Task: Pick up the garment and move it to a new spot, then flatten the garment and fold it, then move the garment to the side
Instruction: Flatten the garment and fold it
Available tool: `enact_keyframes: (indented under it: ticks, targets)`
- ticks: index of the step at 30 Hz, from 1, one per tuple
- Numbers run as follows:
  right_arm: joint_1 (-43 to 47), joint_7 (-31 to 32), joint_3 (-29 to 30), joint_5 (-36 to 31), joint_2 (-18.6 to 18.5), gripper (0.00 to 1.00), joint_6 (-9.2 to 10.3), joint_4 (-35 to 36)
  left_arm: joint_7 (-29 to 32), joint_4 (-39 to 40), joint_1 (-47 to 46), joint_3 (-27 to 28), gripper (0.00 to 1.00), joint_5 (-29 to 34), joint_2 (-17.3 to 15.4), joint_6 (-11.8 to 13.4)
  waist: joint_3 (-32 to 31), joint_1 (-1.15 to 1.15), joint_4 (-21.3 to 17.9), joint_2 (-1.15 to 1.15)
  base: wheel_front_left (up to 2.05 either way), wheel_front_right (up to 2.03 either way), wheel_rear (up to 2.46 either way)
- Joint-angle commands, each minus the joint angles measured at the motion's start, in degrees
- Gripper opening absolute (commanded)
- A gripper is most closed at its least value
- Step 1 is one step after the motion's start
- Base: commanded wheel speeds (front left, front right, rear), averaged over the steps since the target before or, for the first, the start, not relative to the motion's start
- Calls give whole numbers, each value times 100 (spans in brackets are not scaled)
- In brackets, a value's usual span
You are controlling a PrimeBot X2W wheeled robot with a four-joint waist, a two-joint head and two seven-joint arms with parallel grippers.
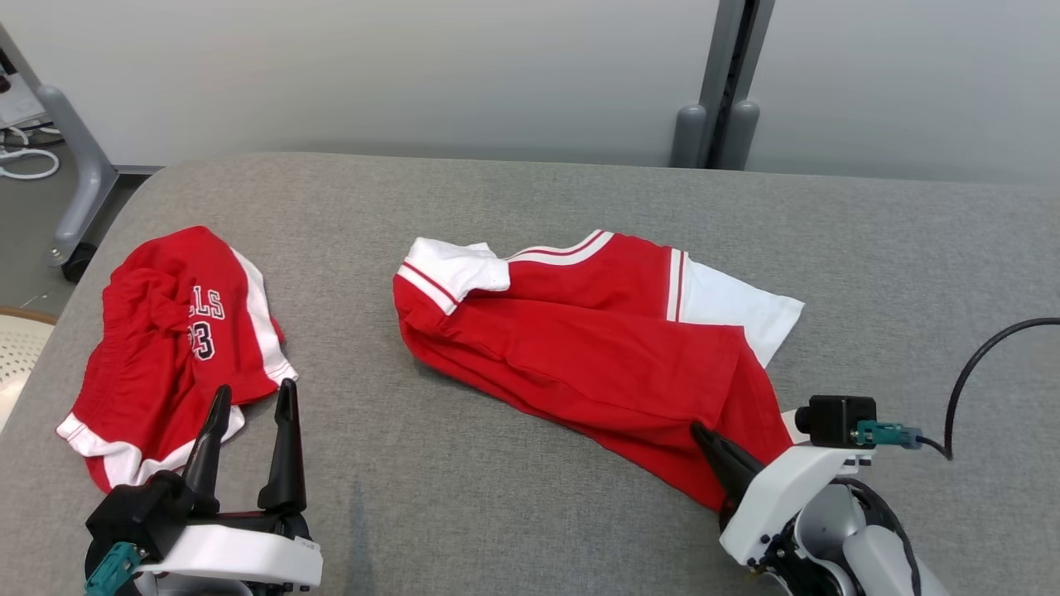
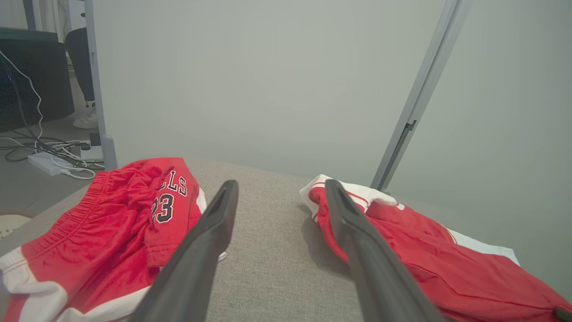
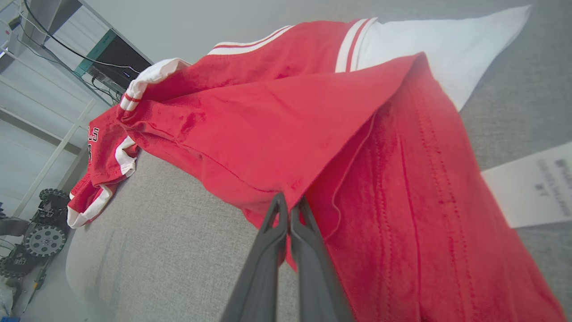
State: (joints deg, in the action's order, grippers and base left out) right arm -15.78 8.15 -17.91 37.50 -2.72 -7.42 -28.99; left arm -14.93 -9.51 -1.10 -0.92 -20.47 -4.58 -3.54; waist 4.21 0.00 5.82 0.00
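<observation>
We see a grey fabric-covered tabletop [image 1: 530, 207] running back to a pale grey partition wall [image 1: 373, 74], which is split by a grey metal upright [image 1: 729, 74]. At the left, a grey stand leg [image 1: 83, 211] ends in a caster on the grey floor [image 1: 25, 240]. White cables [image 2: 67, 150] and a power strip [image 2: 44, 163] lie there. The light is soft and even.

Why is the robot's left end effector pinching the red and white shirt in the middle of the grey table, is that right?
No, it's the right end effector pinching the red and white shirt in the middle of the grey table; the right wrist view shows it shut on the cloth. The left end effector is open.
</observation>
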Motion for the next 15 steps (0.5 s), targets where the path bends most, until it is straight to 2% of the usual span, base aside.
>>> enact_keyframes:
  ticks: [1,9,15]
  targets:
    - [96,99,4,67,-79,0,-13,138,-28,2,33,37,100,44,-8,-40,5,0,-60,0,0,0,0]
    - [372,611,405,235,-697,0,-13,1052,-28,-54,30,64,100,89,16,-65,-39,0,-413,0,0,0,0]
    - [571,891,702,267,-918,0,-13,1494,-27,-117,-46,63,100,119,2,-86,-62,0,-620,0,0,0,0]
